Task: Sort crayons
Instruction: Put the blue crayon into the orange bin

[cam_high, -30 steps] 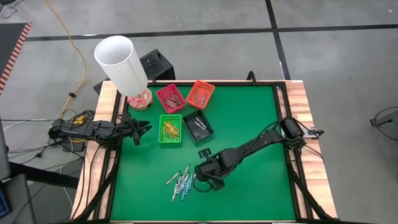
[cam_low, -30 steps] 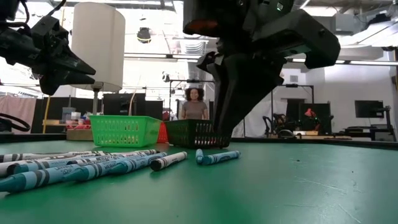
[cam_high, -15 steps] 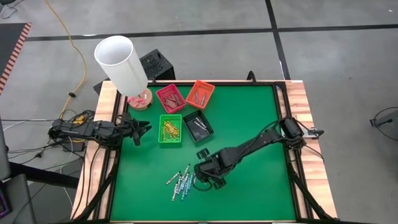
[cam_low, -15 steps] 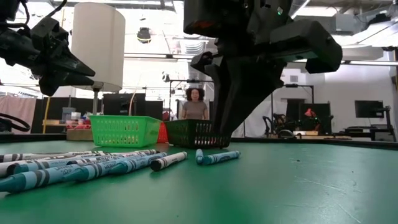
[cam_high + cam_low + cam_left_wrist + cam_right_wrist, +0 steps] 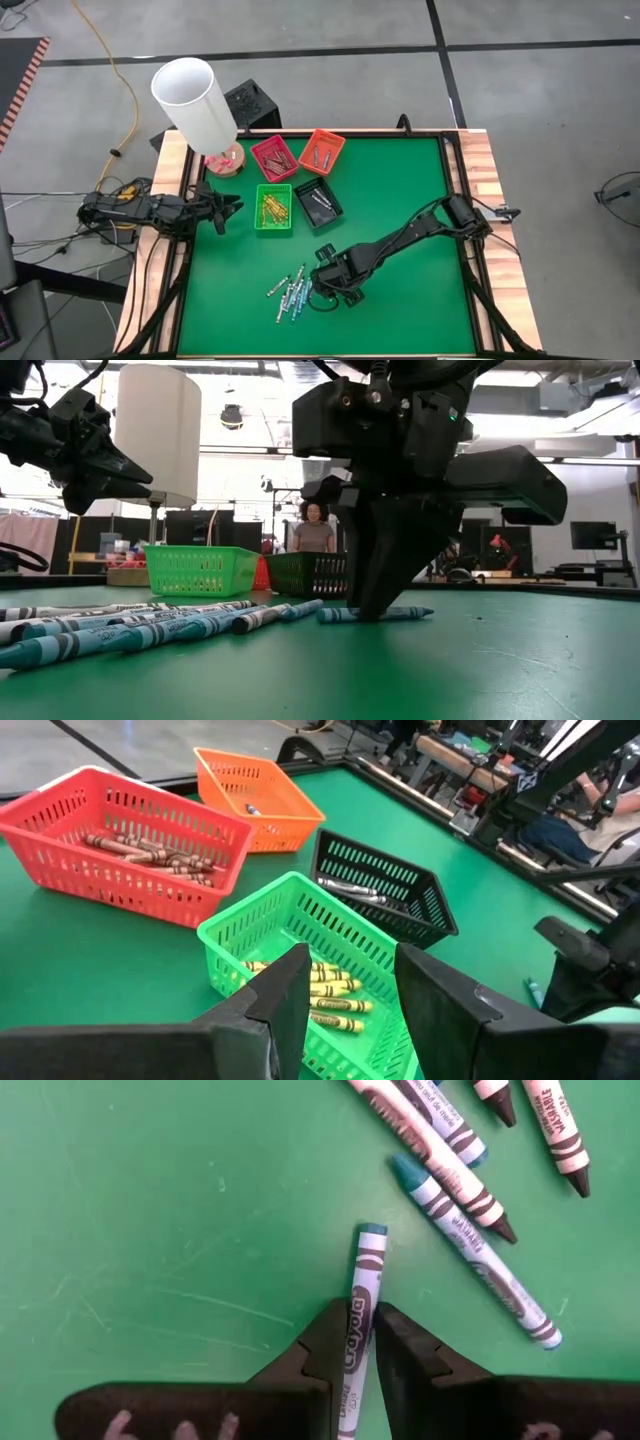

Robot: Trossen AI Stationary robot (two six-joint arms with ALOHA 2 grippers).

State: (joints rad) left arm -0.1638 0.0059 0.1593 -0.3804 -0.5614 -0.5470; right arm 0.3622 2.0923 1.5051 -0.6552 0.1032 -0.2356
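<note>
Several crayons (image 5: 290, 292), light blue and grey-white, lie loose on the green mat near its front edge. My right gripper (image 5: 318, 288) points steeply down at the right end of that pile, its fingers part open on either side of one light blue crayon (image 5: 365, 1270) that lies flat on the mat (image 5: 385, 614). My left gripper (image 5: 232, 208) hangs open at the table's left edge, touching nothing. Past its fingers (image 5: 350, 990) stand the green tray (image 5: 300, 935) of yellow crayons, the red tray (image 5: 120, 835) of brown ones, the orange tray (image 5: 250, 795) and the black tray (image 5: 385, 895). My right gripper has the light blue crayon's paper-wrapped shaft (image 5: 361, 1312) between its two fingers, not yet closed on it. The fingers (image 5: 368, 595) come from above, slanting down, and lie across the crayon. The crayon rests flat on the mat, one end sticking out past the fingers.
A tall white cylinder (image 5: 193, 100) on a round base stands at the far left corner. The four trays (image 5: 298, 180) cluster at the far left of the mat. The mat's right half (image 5: 410, 180) is bare green. A person (image 5: 314, 530) stands in the room beyond.
My right gripper has come down to the mat and rolled a little about its own axis, ending with its fingers around the light blue crayon. That crayon has swung round on the mat, and a neighbouring crayon has shifted slightly.
</note>
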